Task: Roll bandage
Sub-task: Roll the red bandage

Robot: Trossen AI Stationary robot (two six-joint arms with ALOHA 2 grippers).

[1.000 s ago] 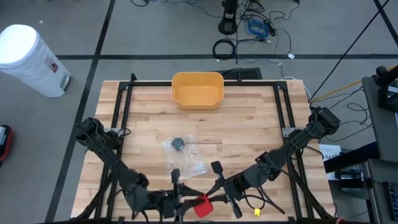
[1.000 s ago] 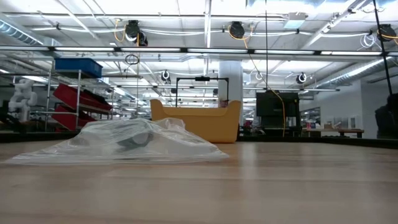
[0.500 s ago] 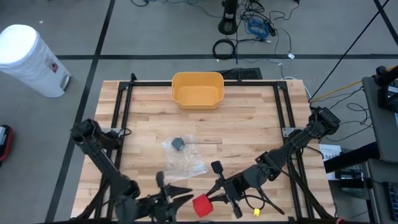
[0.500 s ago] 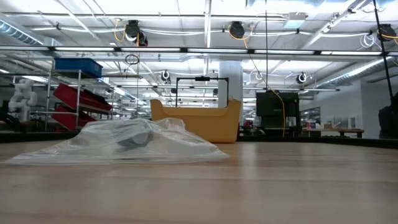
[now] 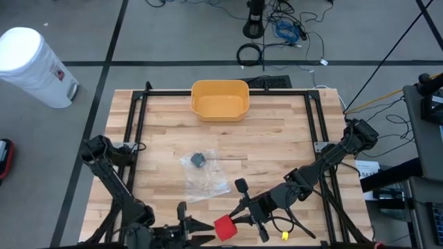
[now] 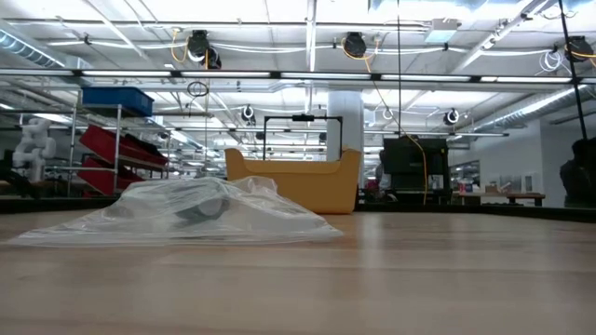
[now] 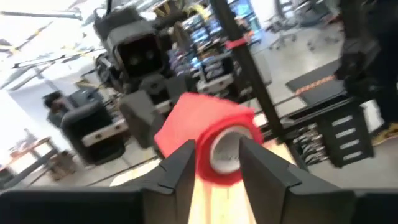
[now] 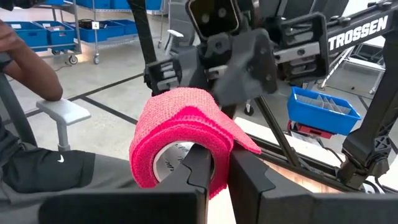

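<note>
The right gripper [image 8: 214,163] is pinched nearly closed on the rim of the red bandage roll [image 8: 180,140], one finger inside the core and one outside. A loose flap of bandage hangs off the roll's outer turn. In the high view this right gripper [image 5: 232,223] holds the bandage roll [image 5: 224,227] just above the near edge of the wooden surface [image 5: 277,149], close to the middle.

The left gripper [image 7: 214,163] is partly open, its two fingers [image 7: 177,165] standing either side of the bandage roll [image 7: 217,140] as seen from the wrist camera, with the roll's hollow core facing that camera. Whether those fingers touch the roll cannot be told. From above, the left gripper [image 5: 201,226] sits low at the near edge, just beside the roll and apart from it.

Farther out on the surface lies a crumpled clear plastic bag [image 5: 202,173] with a small dark item [image 5: 199,160] in it, and a yellow bin [image 5: 220,99] stands at the far edge.

The low view shows neither gripper nor the roll, only the plastic bag [image 6: 186,212] lying flat and the yellow bin [image 6: 293,181] behind it. Only the right wrist view shows a seated person [image 8: 37,124] beyond the surface, in dark shorts.
</note>
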